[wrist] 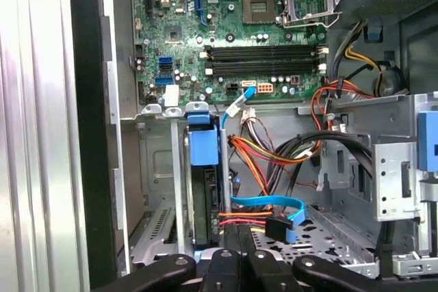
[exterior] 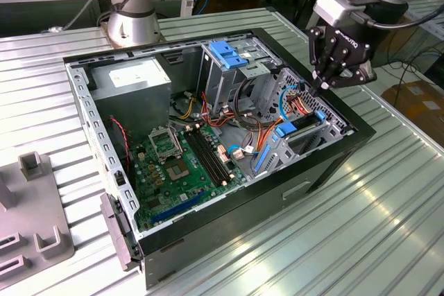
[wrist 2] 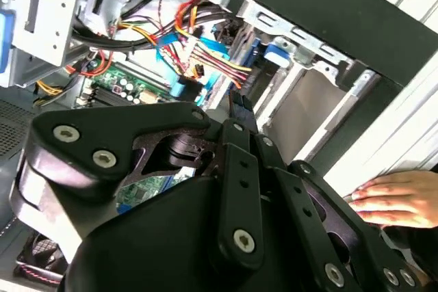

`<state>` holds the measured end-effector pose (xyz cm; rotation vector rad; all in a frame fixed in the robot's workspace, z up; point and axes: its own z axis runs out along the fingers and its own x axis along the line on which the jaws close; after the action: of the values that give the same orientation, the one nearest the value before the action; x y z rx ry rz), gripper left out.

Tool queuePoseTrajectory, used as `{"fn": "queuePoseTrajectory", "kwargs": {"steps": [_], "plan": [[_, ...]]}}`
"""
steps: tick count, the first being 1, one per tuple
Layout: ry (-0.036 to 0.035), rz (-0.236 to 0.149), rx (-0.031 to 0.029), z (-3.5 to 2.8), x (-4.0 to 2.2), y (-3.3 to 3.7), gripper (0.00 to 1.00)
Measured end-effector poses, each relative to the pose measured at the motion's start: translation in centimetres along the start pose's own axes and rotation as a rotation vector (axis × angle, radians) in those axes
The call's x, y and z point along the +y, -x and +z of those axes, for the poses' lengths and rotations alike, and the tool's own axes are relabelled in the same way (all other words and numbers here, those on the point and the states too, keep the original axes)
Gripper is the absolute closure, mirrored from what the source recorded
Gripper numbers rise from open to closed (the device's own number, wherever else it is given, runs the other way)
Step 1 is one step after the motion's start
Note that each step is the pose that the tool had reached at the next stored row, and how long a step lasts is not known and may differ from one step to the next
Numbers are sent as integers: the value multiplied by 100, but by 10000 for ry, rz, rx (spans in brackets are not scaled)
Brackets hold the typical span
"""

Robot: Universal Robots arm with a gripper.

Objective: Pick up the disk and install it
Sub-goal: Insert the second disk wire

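Observation:
The disk [wrist: 205, 200] stands on edge inside the lower drive cage [wrist: 159, 189] of the open computer case [exterior: 333, 164], its blue carrier tab [wrist: 203, 143] at the cage's mouth. In the exterior view the disk [exterior: 305, 124] shows as a dark strip between blue rail ends near the case's front corner. My gripper [exterior: 321, 89] hangs just above that cage, at the exterior view's right, fingers pressed together and holding nothing. In both wrist views the black fingertips [wrist 2: 236, 104] [wrist: 239, 237] sit beside the bundle of red, yellow and blue cables, close to the disk's slot.
A green motherboard [exterior: 182, 164] fills the case floor, with a power supply [exterior: 132, 81] at the back and a blue bracket [exterior: 225, 53] atop the upper drive cage. A person's hand [wrist 2: 400, 200] rests on the ribbed metal table beside the case. A grey fixture [exterior: 31, 206] lies at the exterior view's left.

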<state>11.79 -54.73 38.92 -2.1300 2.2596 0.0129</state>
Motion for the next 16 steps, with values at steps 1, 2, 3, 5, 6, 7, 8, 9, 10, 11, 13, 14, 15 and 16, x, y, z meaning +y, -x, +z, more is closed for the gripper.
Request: {"fn": "queuePoseTrajectory", "kwargs": {"steps": [1,2,3,5,6,7,8,9,10,11,13,14,15,16], "plan": [[2,-2,2,-5,2,25,90],[2,-4,26,-18,7,85,90],[-1,-11,89,-33,9,142,90],[-10,-43,257,-33,23,269,90],[-16,-72,367,-32,26,316,90],[-20,-99,455,-30,28,322,90],[-24,-126,534,-31,34,334,90],[-29,-169,620,-29,40,364,90],[-32,-202,681,-27,44,391,90],[-34,-224,723,-25,45,418,90],[-50,-281,1051,-15,50,482,83],[-58,-305,1215,-12,50,492,76],[-64,-327,1332,-8,51,504,76],[-76,-369,1577,4,53,534,76]]}}
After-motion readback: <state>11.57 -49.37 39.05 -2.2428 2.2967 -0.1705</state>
